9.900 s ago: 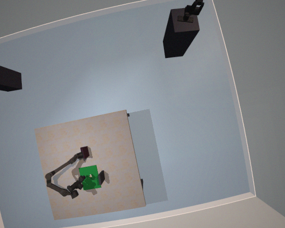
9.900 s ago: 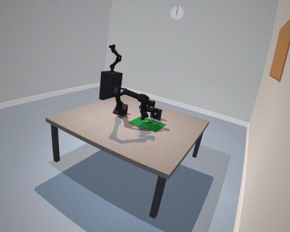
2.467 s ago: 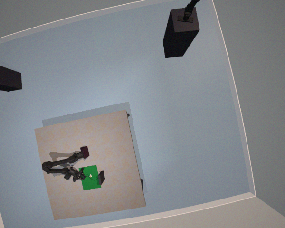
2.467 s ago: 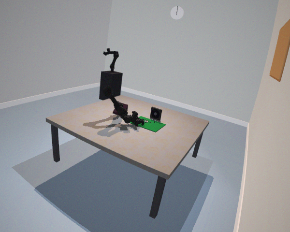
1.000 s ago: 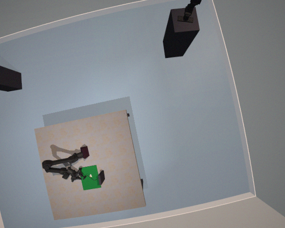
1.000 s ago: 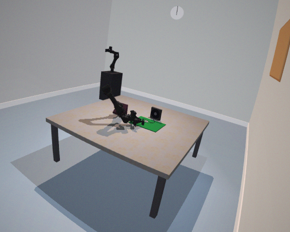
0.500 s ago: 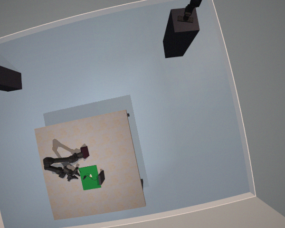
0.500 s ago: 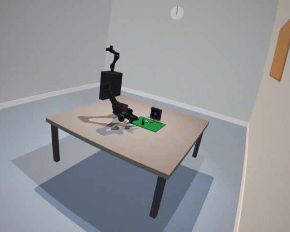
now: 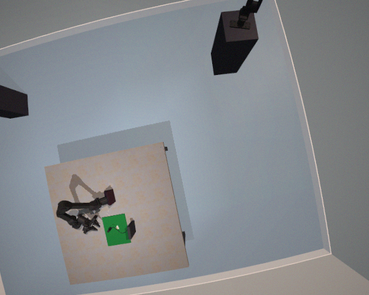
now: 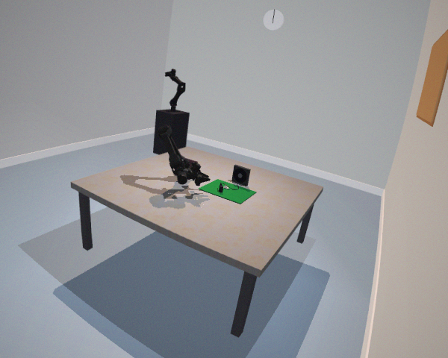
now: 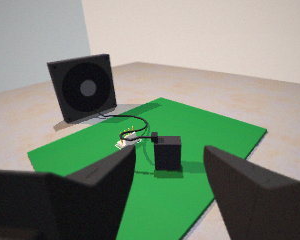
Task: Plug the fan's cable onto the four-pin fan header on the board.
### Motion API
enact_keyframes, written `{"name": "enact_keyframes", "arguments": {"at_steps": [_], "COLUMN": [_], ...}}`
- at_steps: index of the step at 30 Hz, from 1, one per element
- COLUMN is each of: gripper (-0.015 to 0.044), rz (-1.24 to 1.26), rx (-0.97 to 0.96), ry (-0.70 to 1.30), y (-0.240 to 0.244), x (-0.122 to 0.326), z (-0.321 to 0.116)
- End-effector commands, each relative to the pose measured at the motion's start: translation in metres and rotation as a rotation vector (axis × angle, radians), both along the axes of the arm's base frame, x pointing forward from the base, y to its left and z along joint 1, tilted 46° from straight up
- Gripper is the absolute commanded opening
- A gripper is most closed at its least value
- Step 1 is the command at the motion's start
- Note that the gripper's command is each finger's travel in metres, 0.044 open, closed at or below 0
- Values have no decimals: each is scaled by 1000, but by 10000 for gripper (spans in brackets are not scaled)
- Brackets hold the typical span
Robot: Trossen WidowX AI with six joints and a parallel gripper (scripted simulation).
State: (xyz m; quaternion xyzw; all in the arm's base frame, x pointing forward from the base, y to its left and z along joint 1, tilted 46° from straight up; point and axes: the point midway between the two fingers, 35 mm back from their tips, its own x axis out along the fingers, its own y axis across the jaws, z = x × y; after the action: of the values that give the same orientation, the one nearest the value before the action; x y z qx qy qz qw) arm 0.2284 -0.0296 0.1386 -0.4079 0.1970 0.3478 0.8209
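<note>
Wrist view, nearest: the gripper is seen partway open, one dark finger at lower left and one at lower right, with nothing held. Beyond the fingertips, the black block-like plug is seen upright on the green board, apart from both fingers. Just beside it, left of centre, the pale header is left uncapped, its orange pins exposed; these pins cannot be made out in the exterior view. The cable is looped back to the square fan, upright at upper left.

The gap between gripper and board edge is best shown in the top view. There the arm is folded in a sideways V at lower left, its fingers pointed right. In the exterior view the elbow is raised high, the forearm sloped down and the gripper held low over the table. Farther off, a second arm is mounted on a dark pedestal; a round clock is seen at the top.
</note>
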Motion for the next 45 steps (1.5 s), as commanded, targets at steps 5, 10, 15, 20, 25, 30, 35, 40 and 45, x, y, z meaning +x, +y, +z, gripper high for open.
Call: {"name": "enact_keyframes", "arguments": {"at_steps": [5,10,15,20,25,30,35,40,45], "gripper": [205,205,205,205,205,205,205,205,205], "rz": [-48,-88,-131,-177,-228,-281,-337,-396,-455], "rx": [13,7,-13,-45,-89,-145,-211,-286,-368], "ry": [164,282,393,496,589,669,736,787,822], "y": [4,7,9,11,12,12,13,12,12], "x": [-1,-1,-3,-4,-6,-8,-9,-10,-10], "z": [-11,-20,-27,-34,-39,-43,-45,-47,-46]}}
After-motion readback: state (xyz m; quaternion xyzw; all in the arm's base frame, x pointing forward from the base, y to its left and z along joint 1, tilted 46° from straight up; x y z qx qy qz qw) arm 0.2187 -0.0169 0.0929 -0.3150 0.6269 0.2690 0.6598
